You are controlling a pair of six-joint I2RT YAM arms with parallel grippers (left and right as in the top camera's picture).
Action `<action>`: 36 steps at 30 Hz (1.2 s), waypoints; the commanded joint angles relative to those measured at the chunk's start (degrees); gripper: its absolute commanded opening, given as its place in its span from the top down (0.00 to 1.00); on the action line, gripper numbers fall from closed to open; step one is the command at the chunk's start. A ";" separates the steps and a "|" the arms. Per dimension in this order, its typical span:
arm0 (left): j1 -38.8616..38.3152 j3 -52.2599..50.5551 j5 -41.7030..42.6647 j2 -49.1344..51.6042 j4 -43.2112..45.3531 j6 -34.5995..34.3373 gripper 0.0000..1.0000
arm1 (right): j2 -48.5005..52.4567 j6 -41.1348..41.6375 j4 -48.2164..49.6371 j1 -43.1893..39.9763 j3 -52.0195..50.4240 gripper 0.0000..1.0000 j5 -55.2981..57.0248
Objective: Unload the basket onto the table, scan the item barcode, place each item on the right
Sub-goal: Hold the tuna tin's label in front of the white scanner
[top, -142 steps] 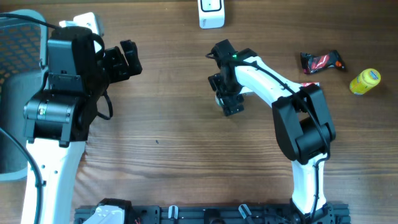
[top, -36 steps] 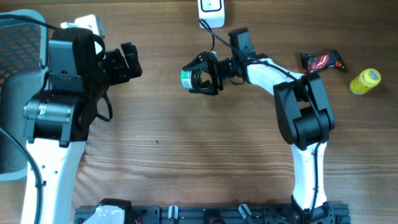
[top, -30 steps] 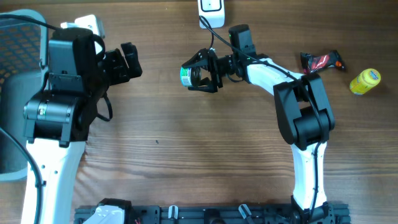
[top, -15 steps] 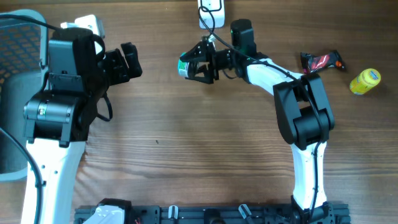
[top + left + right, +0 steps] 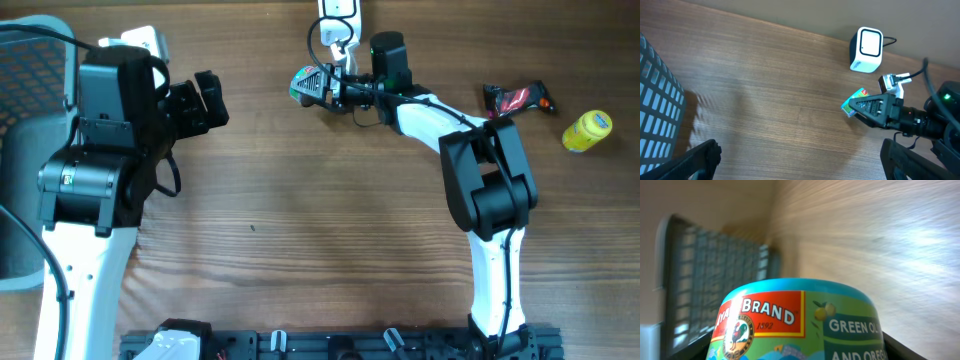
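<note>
Holding the can up by the scanner at the far edge

Big wood table (image 5: 300,260) has loads of bare room across the middle and the near side. All the stuff hugs the far edge and the right end.

Two arms here. My left one is parked over by the one grey mesh basket (image 5: 30,70) at the left edge. My left claw (image 5: 208,98) is spread wide with nothing in it. My right claw (image 5: 320,86) reaches out to the far edge, clamped around the one can (image 5: 303,85). The can sits just in front of the single white scanner (image 5: 340,8), close but not touching.

One black-and-red wrapper (image 5: 518,98) and one yellow bottle (image 5: 586,130) lie well off to the right, and only the overhead catches those.

Left wrist cam gets the scanner's window face-on. Right wrist cam is basically all can label: a red brand patch with a rooster and a green panel, with the basket blurry behind.
</note>
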 commanded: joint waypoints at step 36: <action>0.46 0.04 -0.83 7.85 3.50 0.94 0.00 | 0.85 -24.90 23.96 -0.42 0.48 0.32 57.20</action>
